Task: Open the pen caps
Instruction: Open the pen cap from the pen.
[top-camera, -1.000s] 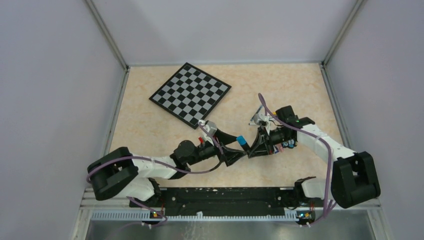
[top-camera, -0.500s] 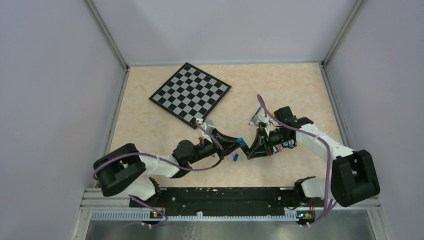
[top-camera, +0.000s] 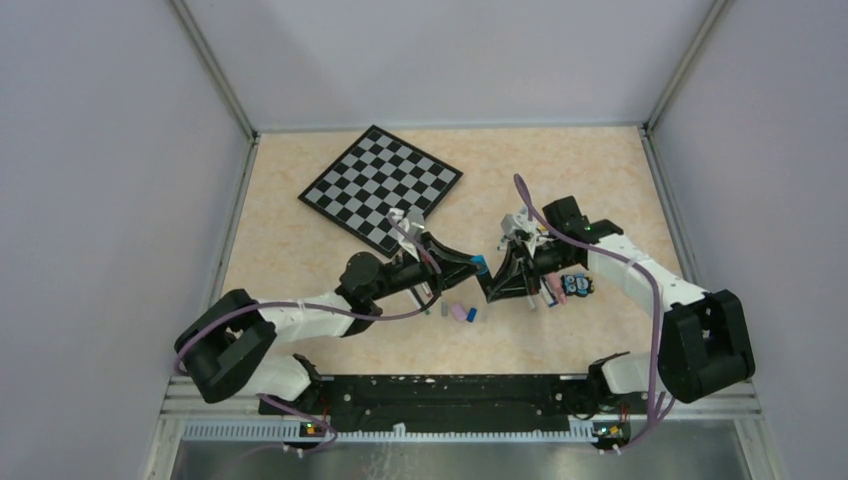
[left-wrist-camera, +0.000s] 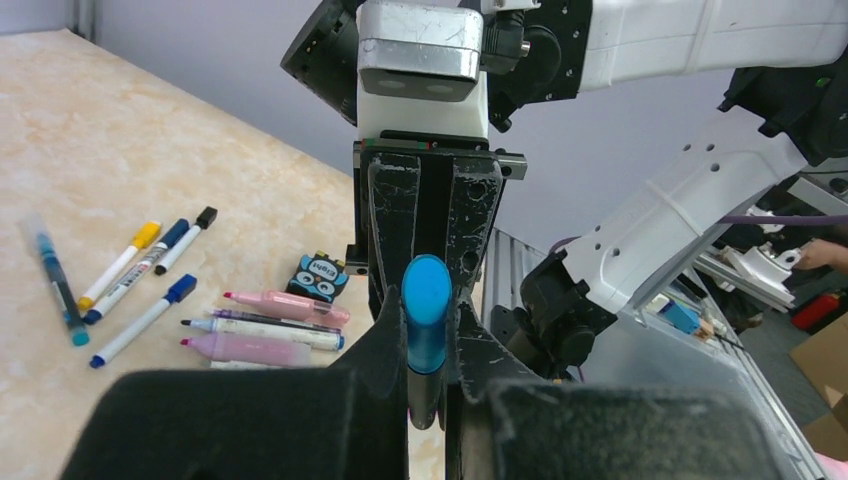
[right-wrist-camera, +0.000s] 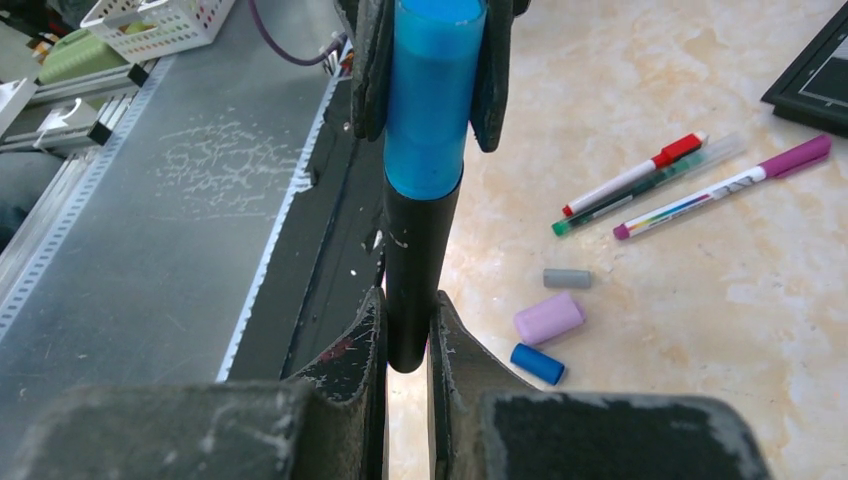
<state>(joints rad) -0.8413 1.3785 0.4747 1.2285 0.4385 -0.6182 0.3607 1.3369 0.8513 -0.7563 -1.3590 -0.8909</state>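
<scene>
A black marker with a blue pen cap (left-wrist-camera: 427, 305) is held in the air between my two grippers. My left gripper (left-wrist-camera: 426, 318) is shut on the blue cap (right-wrist-camera: 430, 95). My right gripper (right-wrist-camera: 407, 308) is shut on the black barrel (right-wrist-camera: 413, 260). In the top view the left gripper (top-camera: 474, 266) and the right gripper (top-camera: 491, 284) meet nose to nose at mid-table. Three loose pen caps lie on the table just below them: grey (right-wrist-camera: 567, 278), pink (right-wrist-camera: 548, 318) and blue (right-wrist-camera: 537, 363).
Thin pens (left-wrist-camera: 140, 262) and pink highlighters (left-wrist-camera: 260, 348) lie by a small owl figure (left-wrist-camera: 320, 275) under the right arm. Three more pens (right-wrist-camera: 690, 175) lie by the left arm. The checkered board (top-camera: 380, 188) sits at the back left.
My left gripper was open a second ago and has shut on the blue cap. Both grippers have shifted towards the back of the table, still facing each other.
</scene>
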